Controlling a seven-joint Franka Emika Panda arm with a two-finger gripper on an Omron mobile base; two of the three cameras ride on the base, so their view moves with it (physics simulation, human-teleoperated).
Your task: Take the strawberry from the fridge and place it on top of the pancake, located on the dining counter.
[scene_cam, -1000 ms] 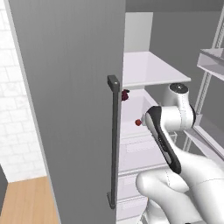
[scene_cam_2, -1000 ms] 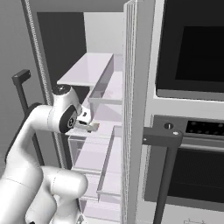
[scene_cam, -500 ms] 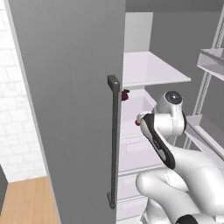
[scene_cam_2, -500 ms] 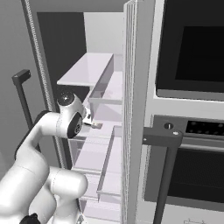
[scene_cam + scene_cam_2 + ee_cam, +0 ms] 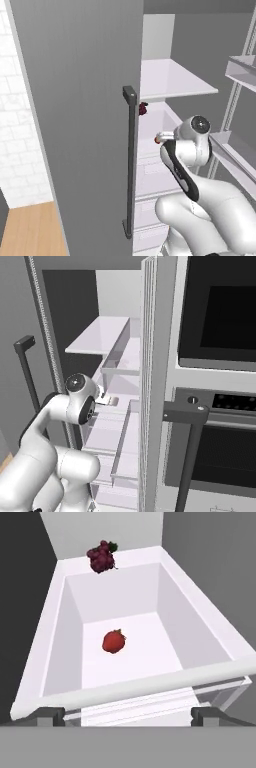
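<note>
The small bright red strawberry (image 5: pixel 114 641) is lying on the floor of a white open-topped fridge drawer (image 5: pixel 60 617), ahead of the two-finger tool (image 5: pixel 128 716), whose tips are standing wide apart, holding nothing. A dark maroon grape cluster (image 5: pixel 101 556) is sitting on the drawer's far rim. In the left base view the arm is hiding most of the strawberry.
</note>
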